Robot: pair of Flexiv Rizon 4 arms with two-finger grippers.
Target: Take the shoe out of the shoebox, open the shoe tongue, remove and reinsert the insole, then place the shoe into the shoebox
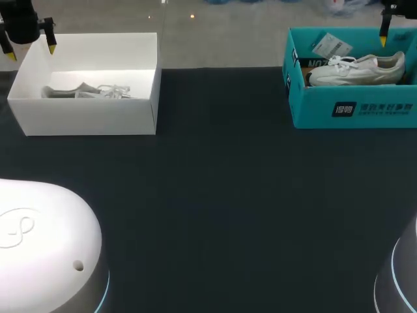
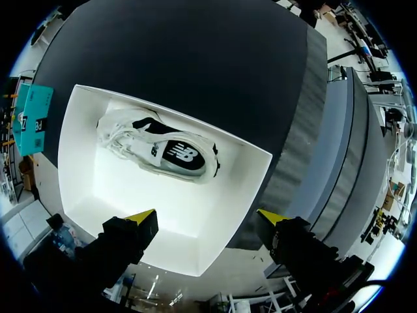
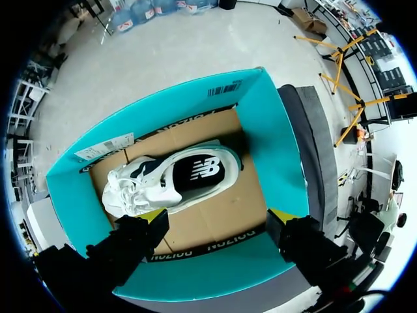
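A white-and-black sneaker (image 2: 163,153) stands upright in the open white shoebox (image 1: 91,114) at the table's back left. My left gripper (image 2: 208,218) hangs above that box's far side, open and empty; in the head view it (image 1: 30,51) is at the box's far left corner. A second white sneaker (image 1: 357,69) lies in the teal shoebox (image 1: 352,111) at the back right. My right gripper (image 3: 217,215) is open and empty above that shoe (image 3: 172,179), over the box's cardboard floor; one yellow fingertip (image 1: 383,40) shows in the head view.
The dark table (image 1: 221,195) stretches between and in front of the two boxes. White robot bases sit at the front left (image 1: 45,248) and front right (image 1: 401,280). A paper tag (image 1: 330,45) lies in the teal box behind the shoe.
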